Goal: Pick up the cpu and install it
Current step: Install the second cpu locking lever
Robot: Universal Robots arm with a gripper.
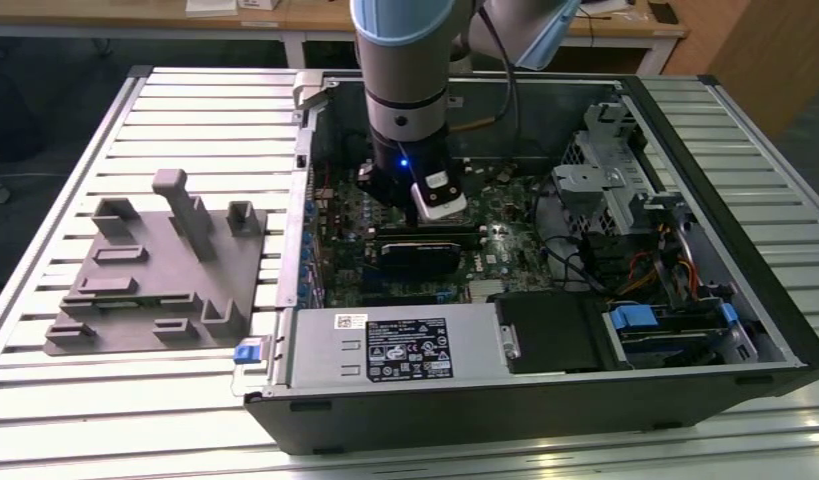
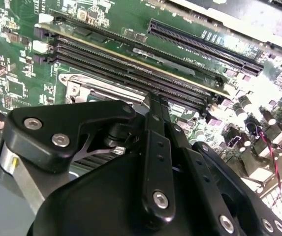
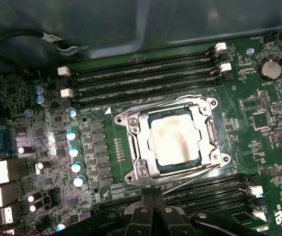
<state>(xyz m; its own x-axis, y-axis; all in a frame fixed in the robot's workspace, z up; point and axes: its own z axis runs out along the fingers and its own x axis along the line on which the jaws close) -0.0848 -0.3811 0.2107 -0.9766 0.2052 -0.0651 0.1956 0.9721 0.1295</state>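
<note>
Slatted aluminium table (image 1: pixel 89 150) carried the work: an open computer case (image 1: pixel 543 400) lay on its side toward the exterior view's right, and a grey moulded tray (image 1: pixel 156 290) with upright blocks rested on the slats at the exterior view's left, well apart from the arm. Lying the case flat exposed the motherboard (image 1: pixel 516 240) from above, which suited a vertical approach. The arm (image 1: pixel 402 90) stood upright over the board, with the gripper (image 1: pixel 429 215) lowered inside the case just above it. In the first wrist view the cpu (image 3: pixel 174 141) sat inside the metal-framed socket (image 3: pixel 172 142), its pale silver top facing up and appearing level within the frame, with a faint brownish smear across the lid. Memory slots (image 3: pixel 145 78) ran in dark rows on both sides of the socket. The gripper (image 3: pixel 153 216) showed in the same view at the socket's near edge, its black fingertips (image 3: pixel 153 196) drawn together with nothing between them; they were closed and empty, apart from the chip. In the second wrist view the gripper's black linkage (image 2: pixel 155 162) covered most of the socket. By this evidence the chip appeared placed, and the socket frame seemed to surround it squarely.
</note>
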